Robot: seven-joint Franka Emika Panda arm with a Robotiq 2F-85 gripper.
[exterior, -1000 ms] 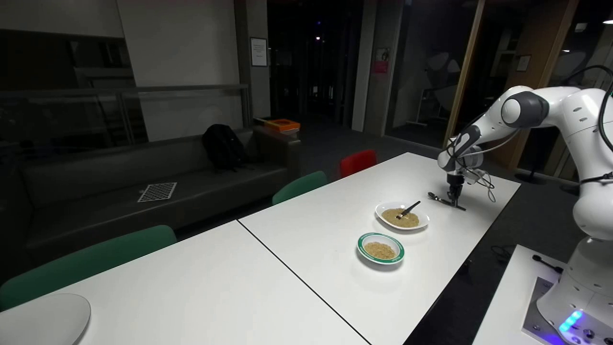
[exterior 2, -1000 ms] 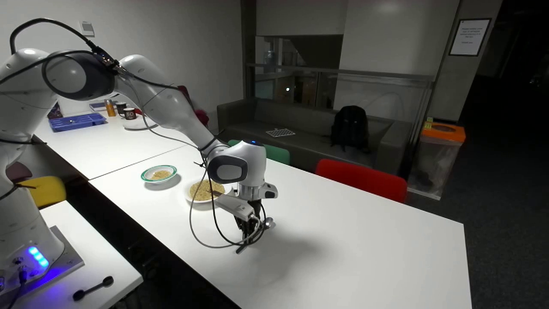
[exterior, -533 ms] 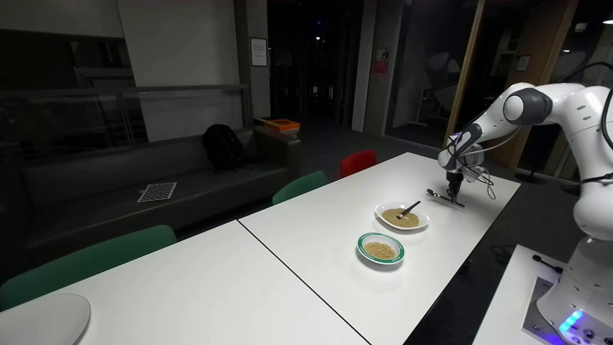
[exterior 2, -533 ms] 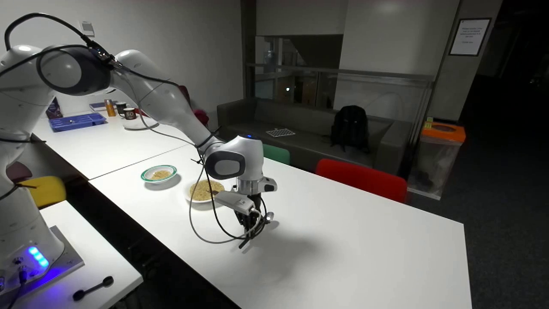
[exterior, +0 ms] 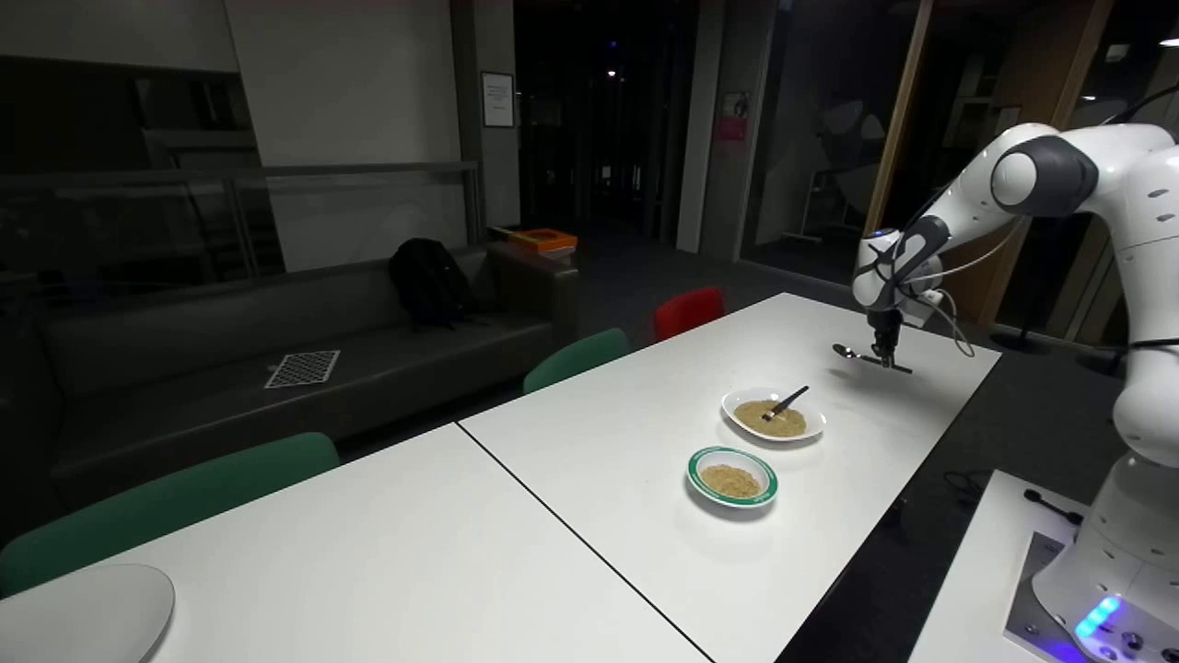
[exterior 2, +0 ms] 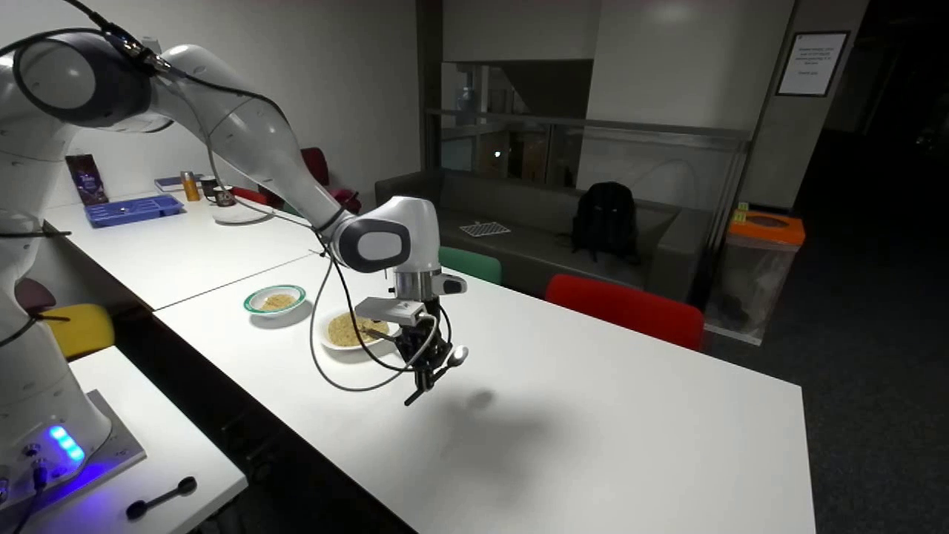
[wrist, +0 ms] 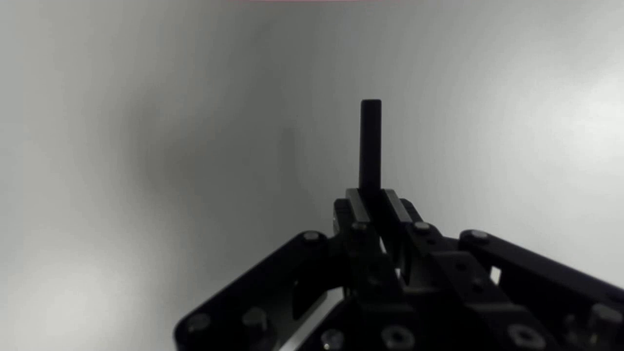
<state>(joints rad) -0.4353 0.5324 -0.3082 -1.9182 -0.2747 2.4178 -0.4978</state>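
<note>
I have one black two-finger gripper (wrist: 371, 195) pinching one black-handled, silver-headed metal spoon (wrist: 370, 144) by its handle. In an exterior view, the spoon is raised above the white tabletop (exterior: 645, 405), right of and beyond one white oval dish (exterior: 729, 405). The dish contains tan grain (exterior: 783, 427) and one tilted, dark-handled utensil (exterior: 790, 401), its lower end touching the grain. Nearer the camera than the dish, I count one round white bowl with a green rim (exterior: 733, 452), also holding grain.
</note>
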